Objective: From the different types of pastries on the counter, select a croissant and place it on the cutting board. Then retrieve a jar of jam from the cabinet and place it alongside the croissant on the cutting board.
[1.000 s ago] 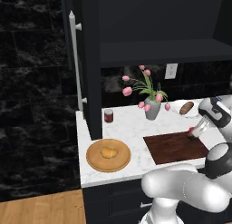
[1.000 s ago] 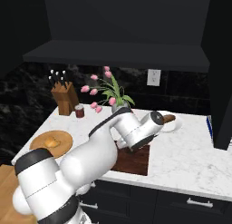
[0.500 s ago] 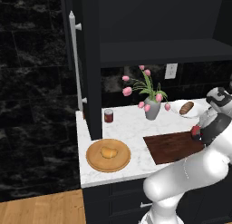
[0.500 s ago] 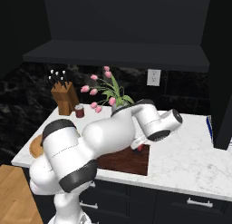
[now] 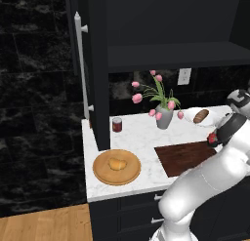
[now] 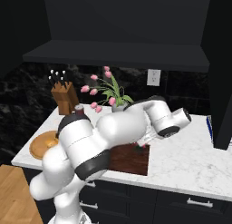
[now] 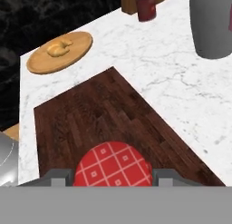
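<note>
Counter (image 5: pixel 141 137), marble. Board (image 7: pixel 99 114) bare, awaiting 2 items. Plate (image 7: pixel 59 51) holds croissant (image 7: pixel 58 48), unmoved. Gripper (image 7: pixel 112 178) pinching jam jar (image 7: pixel 112 168) just above board, likely for setting down.

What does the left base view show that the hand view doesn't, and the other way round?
Left base view: a brown pastry, pink tulips, a wall outlet and the cabinet door handle.
Hand view: the white-checked red top of the jar, close up, held in the gripper above the cutting board.
Both: the cutting board, the round plate with the croissant, the dark red cylinder, the grey vase and the marble counter.
</note>
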